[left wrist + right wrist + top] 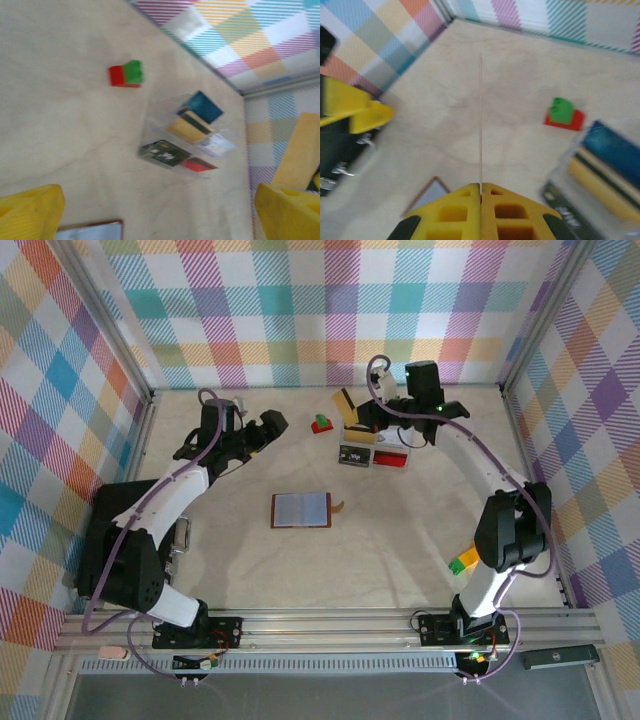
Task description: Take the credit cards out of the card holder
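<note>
The card holder (300,509) lies open and flat mid-table, bluish-grey inside with a brown border; its corner shows in the left wrist view (92,231) and the right wrist view (432,196). My right gripper (364,412) hangs at the back of the table by the clear box, shut on a yellow credit card (345,403). That card stands edge-on as a thin line (481,115) above the closed fingertips (481,187), and shows as a tan slab (299,150). My left gripper (273,424) is open and empty (160,220), its yellow fingers (30,212) wide apart over bare table.
A clear plastic compartment box (375,445) (155,112) at the back holds several cards. A red-and-green block (321,424) (126,74) (564,114) sits left of it. A yellow-green block (462,562) lies by the right arm's base. Checked walls close in three sides.
</note>
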